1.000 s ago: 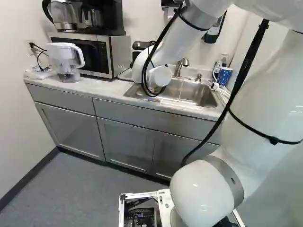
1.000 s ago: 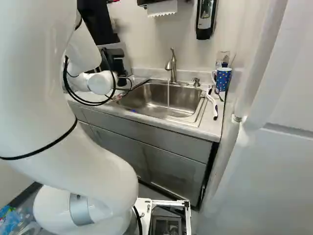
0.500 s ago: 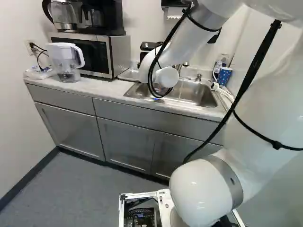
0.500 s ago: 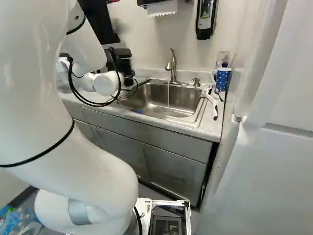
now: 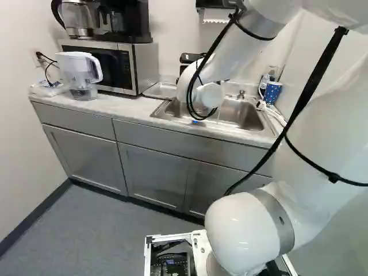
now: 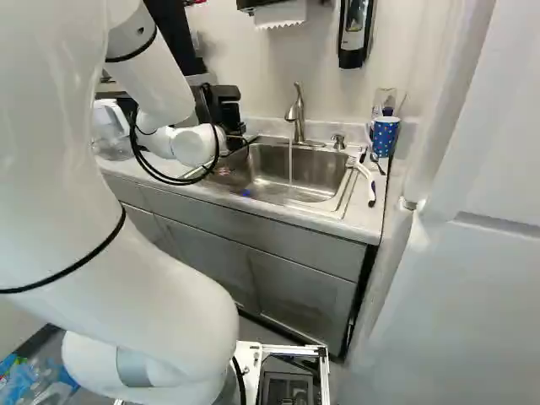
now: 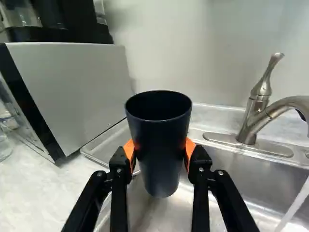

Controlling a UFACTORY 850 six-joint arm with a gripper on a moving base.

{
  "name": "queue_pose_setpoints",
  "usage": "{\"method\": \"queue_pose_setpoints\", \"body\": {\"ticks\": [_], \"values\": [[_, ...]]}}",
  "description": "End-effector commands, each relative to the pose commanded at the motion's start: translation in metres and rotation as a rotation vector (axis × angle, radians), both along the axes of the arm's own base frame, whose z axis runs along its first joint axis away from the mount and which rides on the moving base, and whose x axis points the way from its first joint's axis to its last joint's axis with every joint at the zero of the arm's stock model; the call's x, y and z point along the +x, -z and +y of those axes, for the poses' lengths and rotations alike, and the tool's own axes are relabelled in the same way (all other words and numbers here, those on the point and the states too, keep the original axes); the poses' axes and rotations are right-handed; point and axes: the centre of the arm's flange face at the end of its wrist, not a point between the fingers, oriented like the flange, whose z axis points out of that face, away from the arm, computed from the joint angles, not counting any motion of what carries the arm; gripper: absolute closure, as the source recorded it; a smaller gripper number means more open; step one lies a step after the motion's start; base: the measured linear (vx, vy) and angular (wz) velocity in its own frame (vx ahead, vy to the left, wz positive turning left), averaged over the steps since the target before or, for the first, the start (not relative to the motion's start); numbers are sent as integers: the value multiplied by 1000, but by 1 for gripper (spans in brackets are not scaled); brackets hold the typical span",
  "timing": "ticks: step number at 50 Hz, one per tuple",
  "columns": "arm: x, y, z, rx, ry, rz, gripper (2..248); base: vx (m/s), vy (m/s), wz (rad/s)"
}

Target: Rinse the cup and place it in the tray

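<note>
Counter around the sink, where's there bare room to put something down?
The counter is bare before the microwave, between the pitcher and sink. The tray beside the microwave looks bare where it shows. It's crowded on the sink's other side, around the mug and brush.

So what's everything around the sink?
Cup: one, black, in tool
Tray: one, silver, beside microwave
Sink: one, steel, in counter
Tap: one, steel, behind sink
Water: one stream, clear, into sink
Pump: one, steel, beside tap
Mug: one, blue, beyond brush
Brush: one, white, beside sink
Microwave: one, silver, on counter
Coffee maker: one, black, on microwave
Pitcher: one, clear, on counter
Dispenser: one, black, on wall
Paper: one, white, on wall
Counter: one, pale, around sink
Cabinet doors: three, grey, below
Arm: one, white, over sink
Tool: one, black, gripping cup
</note>
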Motion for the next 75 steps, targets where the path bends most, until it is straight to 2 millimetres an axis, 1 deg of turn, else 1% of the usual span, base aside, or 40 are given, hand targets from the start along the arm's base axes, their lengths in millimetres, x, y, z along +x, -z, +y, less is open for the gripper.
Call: {"method": "queue_pose_setpoints", "body": {"ticks": [17, 54, 75], "values": [[0, 17, -24, -3, 53, 38, 130, 0, 0, 0], [-11, 56, -77, -3, 172, 125, 130, 0, 0, 0], [-19, 56, -106, 1, 241, 125, 130, 0, 0, 0]]}}
